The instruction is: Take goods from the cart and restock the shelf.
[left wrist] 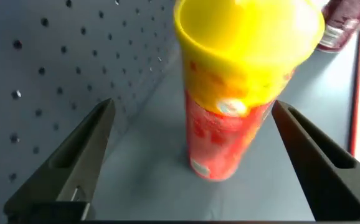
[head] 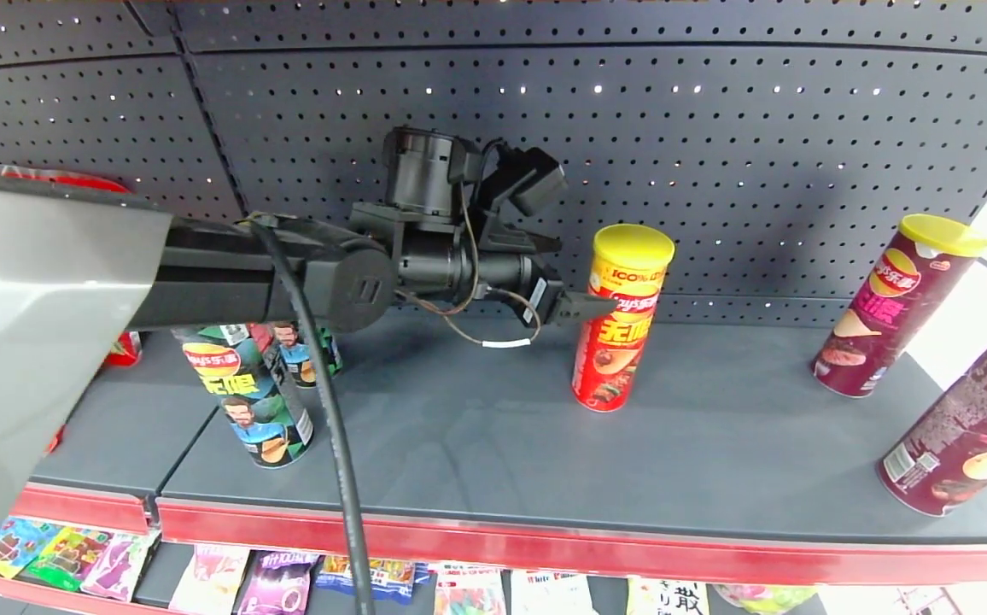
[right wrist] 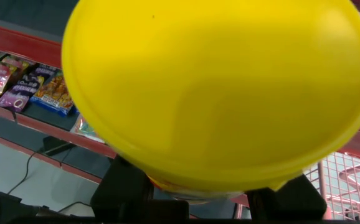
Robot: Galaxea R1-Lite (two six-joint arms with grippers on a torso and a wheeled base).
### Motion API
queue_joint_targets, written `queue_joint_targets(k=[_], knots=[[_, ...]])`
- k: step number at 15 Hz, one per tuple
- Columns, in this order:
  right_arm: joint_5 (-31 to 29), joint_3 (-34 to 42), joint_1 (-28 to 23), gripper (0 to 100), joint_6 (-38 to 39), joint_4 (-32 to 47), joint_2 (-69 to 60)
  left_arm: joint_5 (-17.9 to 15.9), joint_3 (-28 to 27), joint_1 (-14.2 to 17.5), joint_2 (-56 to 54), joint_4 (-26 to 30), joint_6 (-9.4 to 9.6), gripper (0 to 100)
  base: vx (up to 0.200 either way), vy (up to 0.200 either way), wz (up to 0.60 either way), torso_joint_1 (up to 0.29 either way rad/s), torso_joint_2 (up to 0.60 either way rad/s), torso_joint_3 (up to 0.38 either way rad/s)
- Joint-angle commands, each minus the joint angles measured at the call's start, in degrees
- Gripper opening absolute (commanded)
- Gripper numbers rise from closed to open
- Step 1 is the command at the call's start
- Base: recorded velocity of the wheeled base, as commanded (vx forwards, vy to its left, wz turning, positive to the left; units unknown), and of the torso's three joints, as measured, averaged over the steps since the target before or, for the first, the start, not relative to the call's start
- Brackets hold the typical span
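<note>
A red chip can with a yellow lid stands upright mid-shelf on the grey shelf board. My left gripper is at its upper part from the left, open. In the left wrist view the red chip can stands between and just beyond the spread fingers of the left gripper, with a gap on each side. My right gripper is shut on a can whose yellow lid hides most of the body; it hangs in front of the shelf's red edge.
Two purple cans lean at the right end of the shelf. Dark printed cans stand at the left under my arm. A pegboard wall backs the shelf. Snack bags fill the lower shelf. A pink wire cart is below.
</note>
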Motion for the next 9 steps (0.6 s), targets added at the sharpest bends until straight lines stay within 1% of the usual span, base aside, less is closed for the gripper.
queue_joint_targets(k=[1,9], knots=[[0.04,0.01,0.02,0,-0.06,0.01,-0.04,-0.06,-3.35,0.01,3.29,0.05,-0.02,100,0.000,0.000,0.00,0.000,0.00,0.000],[0.04,0.19,0.02,0,-0.06,0.01,0.13,-0.67,-4.06,-1.13,3.72,0.14,-0.54,100,0.000,0.000,0.00,0.000,0.00,0.000]])
